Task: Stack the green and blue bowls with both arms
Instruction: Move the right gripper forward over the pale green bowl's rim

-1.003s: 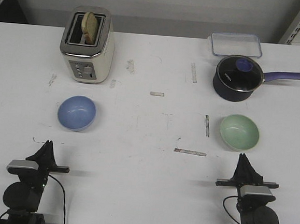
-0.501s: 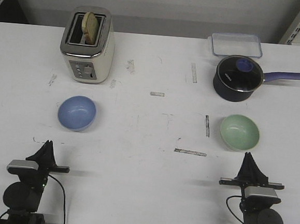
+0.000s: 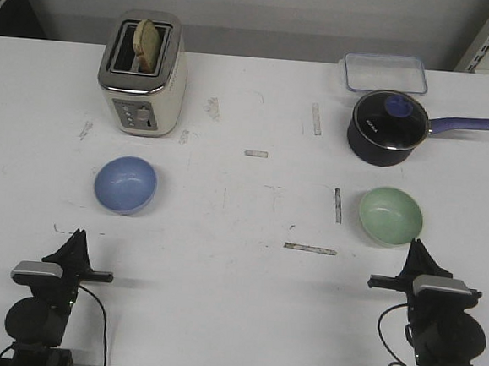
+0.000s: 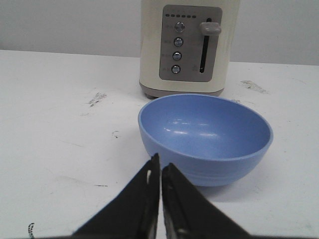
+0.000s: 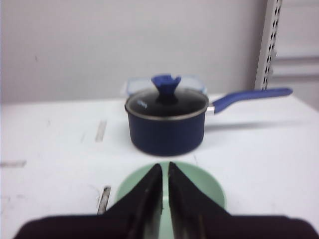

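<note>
The periwinkle blue bowl [image 3: 125,184] sits upright on the left of the white table, in front of the toaster; it fills the middle of the left wrist view [image 4: 205,137]. The mint green bowl [image 3: 390,216] sits on the right, in front of the saucepan; it also shows in the right wrist view [image 5: 207,186]. My left gripper [image 3: 78,236] [image 4: 160,164] is shut and empty, a short way short of the blue bowl. My right gripper [image 3: 417,245] [image 5: 165,167] is shut and empty, its tips higher than the green bowl and short of it.
A cream toaster [image 3: 141,73] with bread stands at the back left. A dark navy saucepan [image 3: 388,127] with a glass lid and long handle stands at the back right, a clear lidded box [image 3: 385,73] behind it. Tape strips and scuffs mark the table.
My right gripper has risen a little. The left arm and both bowls have not moved.
</note>
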